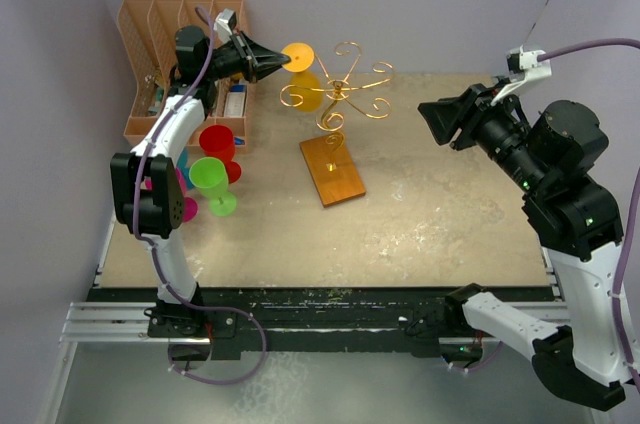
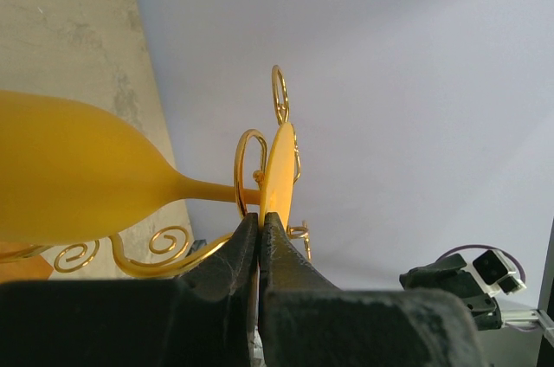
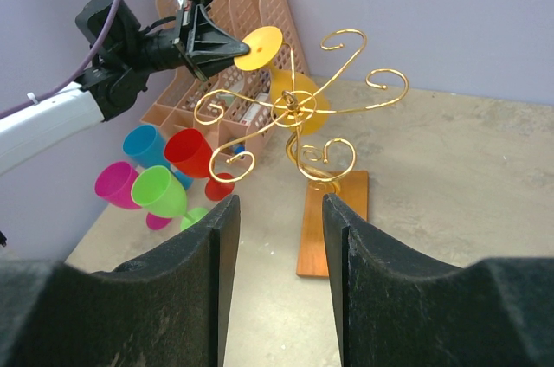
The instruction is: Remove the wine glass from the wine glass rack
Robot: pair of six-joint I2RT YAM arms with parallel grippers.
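Three pale lavender walls (image 1: 440,4) close in our mottled beige table (image 1: 440,214). Our left gripper (image 1: 283,62) is clamped on the foot of the yellow wine glass (image 1: 306,92), whose stem sits in a scroll of the gold wine glass rack (image 1: 345,94). Our right gripper (image 3: 279,211) hovers well apart, jaws parted.

No lettering, label, brand, number or sign is legible on anything in these views.

The wine glass (image 2: 78,168) in the black left gripper (image 2: 260,220) is amber-yellow; the wine glass rack (image 3: 294,106) beyond gold, its base (image 3: 333,224) orange-brown.
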